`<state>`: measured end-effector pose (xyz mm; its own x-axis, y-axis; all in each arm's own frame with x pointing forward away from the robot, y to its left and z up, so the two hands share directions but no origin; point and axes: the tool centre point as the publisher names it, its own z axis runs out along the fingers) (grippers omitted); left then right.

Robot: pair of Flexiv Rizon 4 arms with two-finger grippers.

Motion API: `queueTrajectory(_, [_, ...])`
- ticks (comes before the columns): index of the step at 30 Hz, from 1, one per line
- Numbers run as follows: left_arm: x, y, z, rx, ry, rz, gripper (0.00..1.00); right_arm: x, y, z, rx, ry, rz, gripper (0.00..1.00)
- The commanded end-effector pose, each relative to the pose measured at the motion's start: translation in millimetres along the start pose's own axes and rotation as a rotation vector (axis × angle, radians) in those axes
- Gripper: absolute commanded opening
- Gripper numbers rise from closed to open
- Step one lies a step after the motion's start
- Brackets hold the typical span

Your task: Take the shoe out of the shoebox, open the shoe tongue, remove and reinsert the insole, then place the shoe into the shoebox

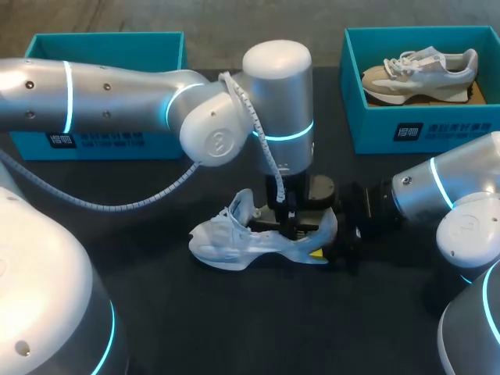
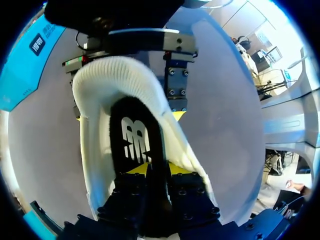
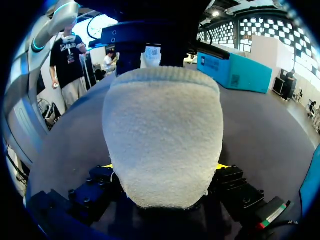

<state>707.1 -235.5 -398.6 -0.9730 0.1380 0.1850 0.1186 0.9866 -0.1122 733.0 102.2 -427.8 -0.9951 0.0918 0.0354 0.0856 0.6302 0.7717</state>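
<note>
**The right arm holds a white sneaker at mid-worktop**

A dark worktop (image 1: pixel 234 328) carries the whole scene. The left arm (image 1: pixel 117 98) comes in from the left and reaches past the middle, its wrist pointing straight down. The right arm (image 1: pixel 445 195) enters low from the right. One teal shoebox (image 1: pixel 101 141) stands at the far left and a second teal shoebox (image 1: pixel 422 129) at the far right. In the second box a beige sneaker (image 1: pixel 418 74) lies on its sole, toe to the left.

The white sneaker (image 1: pixel 234 242) is out of both boxes. It sits near the middle of the worktop, well apart from each, with its toe to the left and its heel to the right. The right end effector (image 1: pixel 332 242) is clamped on the heel, one yellow-tipped finger on either side of the knit collar. The left end effector (image 1: pixel 287 223) reaches down into the sneaker's mouth from above. Its fingers are closed on the black insole (image 2: pixel 132 135), pinching the part ahead of the heel. The rest of the insole lies flat inside the sneaker, its white logo facing up.
</note>
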Motion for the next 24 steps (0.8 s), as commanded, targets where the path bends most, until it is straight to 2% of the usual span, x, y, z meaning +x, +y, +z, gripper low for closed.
queueTrajectory(1, [0.5, -2, 13, -0.006, -0.017, 0.009, 0.23, 0.4, -0.6, 4, 0.005, -0.001, 0.002, 0.0])
queueTrajectory(4, [0.1, 0, 19, -0.009, -0.019, 0.01, 0.26, 0.4, -0.6, 4, 0.005, -0.001, 0.002, 0.0])
queueTrajectory(5, [-0.5, 0, 22, -0.013, -0.021, 0.012, 0.33, 0.4, -0.6, 4, 0.005, -0.001, 0.002, 0.0])
queueTrajectory(6, [-0.9, 1, 23, -0.014, -0.024, 0.012, 0.35, 0.4, -0.6, 4, 0.005, -0.001, 0.002, 0.0])
queueTrajectory(14, [-7.7, 4, 38, -0.028, -0.149, 0.002, 0.28, 0.4, -0.6, 4, 0.005, -0.001, 0.002, 0.0])
queueTrajectory(18, [-10.2, 6, 44, -0.044, -0.195, 0.01, 0.14, 0.4, -0.6, 4, 0.005, -0.001, 0.002, 0.0])
queueTrajectory(24, [-14.8, 11, 48, -0.054, -0.207, -0.001, 0.0, 0.4, -0.6, 4, 0.005, -0.001, 0.002, 0.0])
